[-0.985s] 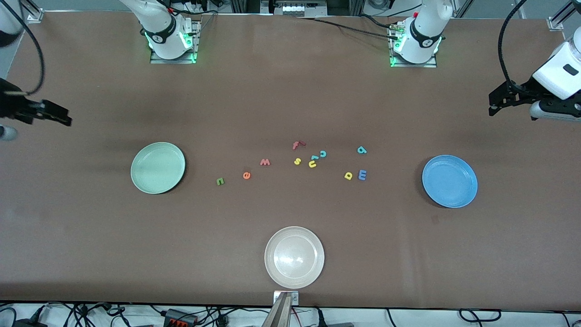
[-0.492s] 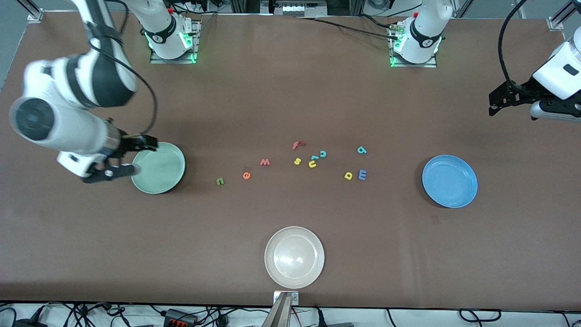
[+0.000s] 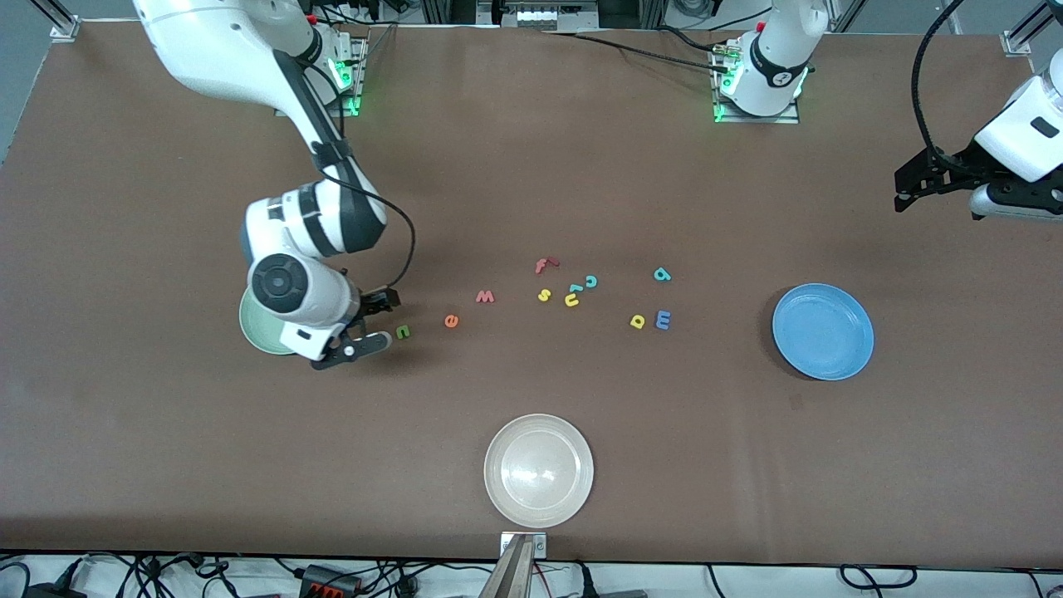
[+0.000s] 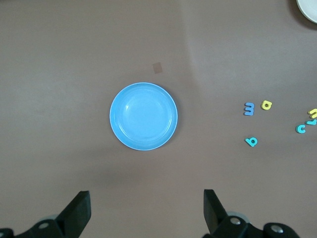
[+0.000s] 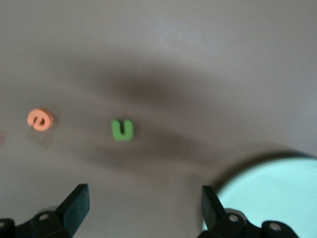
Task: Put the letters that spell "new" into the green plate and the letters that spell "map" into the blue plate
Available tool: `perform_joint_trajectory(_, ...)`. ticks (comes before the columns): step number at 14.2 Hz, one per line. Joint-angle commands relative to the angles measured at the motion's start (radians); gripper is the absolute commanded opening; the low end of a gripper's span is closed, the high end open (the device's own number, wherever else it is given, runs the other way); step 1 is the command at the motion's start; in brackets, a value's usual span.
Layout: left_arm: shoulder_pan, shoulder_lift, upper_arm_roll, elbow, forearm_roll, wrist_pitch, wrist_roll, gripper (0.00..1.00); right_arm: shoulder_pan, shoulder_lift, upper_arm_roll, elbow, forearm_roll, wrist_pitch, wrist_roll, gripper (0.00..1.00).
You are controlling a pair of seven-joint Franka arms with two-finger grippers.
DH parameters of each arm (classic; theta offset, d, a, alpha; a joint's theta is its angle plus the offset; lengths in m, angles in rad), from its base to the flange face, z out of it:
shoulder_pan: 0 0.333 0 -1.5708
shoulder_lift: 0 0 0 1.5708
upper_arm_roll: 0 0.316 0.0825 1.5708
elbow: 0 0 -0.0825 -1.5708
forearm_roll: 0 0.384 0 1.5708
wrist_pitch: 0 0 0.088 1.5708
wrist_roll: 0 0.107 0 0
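Observation:
The dark green n (image 3: 402, 331) (image 5: 122, 130), orange e (image 3: 451, 321) (image 5: 40, 119) and pinkish-red w (image 3: 485, 296) lie in a row on the table beside the green plate (image 3: 256, 334) (image 5: 272, 193). My right gripper (image 3: 380, 321) (image 5: 143, 206) hangs open and empty between that plate and the n, its arm covering most of the plate. The blue m (image 3: 663, 319) (image 4: 248, 108), yellow a (image 3: 637, 321) (image 4: 267, 104) and teal p (image 3: 661, 274) (image 4: 251, 142) lie toward the blue plate (image 3: 822, 330) (image 4: 143, 116). My left gripper (image 3: 905, 193) (image 4: 146, 208) waits open, high at the left arm's end of the table.
A red f (image 3: 544, 265), yellow s (image 3: 544, 295), yellow u (image 3: 571, 300) and teal c (image 3: 590, 281) cluster mid-table between the two letter groups. A whitish-beige plate (image 3: 538, 470) sits near the table's front edge.
My right arm has swung in from the table's end, passed over the green plate and now stands beside the green n. The left arm and all letters have not moved.

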Motion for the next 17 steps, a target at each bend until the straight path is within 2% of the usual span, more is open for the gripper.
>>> perform_joint_trajectory(1,0.007,0.004,-0.006,0.018,0.001,-0.016,0.012,1.00,0.033,0.032,-0.008,0.013,0.019,0.048,0.004,0.91)
perform_joint_trajectory(2,0.007,0.004,-0.006,0.019,0.001,-0.016,0.012,1.00,0.036,0.043,-0.008,0.011,0.019,0.079,0.004,0.84)
perform_joint_trajectory(8,0.003,0.004,-0.007,0.019,0.001,-0.016,0.009,1.00,0.044,0.094,-0.008,0.013,0.019,0.136,0.004,0.71)
perform_joint_trajectory(15,0.001,0.004,-0.007,0.019,0.001,-0.018,0.009,1.00,0.068,0.127,-0.008,0.013,0.017,0.197,0.024,0.60)
perform_joint_trajectory(17,0.001,0.004,-0.007,0.019,0.001,-0.018,0.009,1.00,0.068,0.132,-0.010,0.011,0.016,0.203,0.024,0.60)
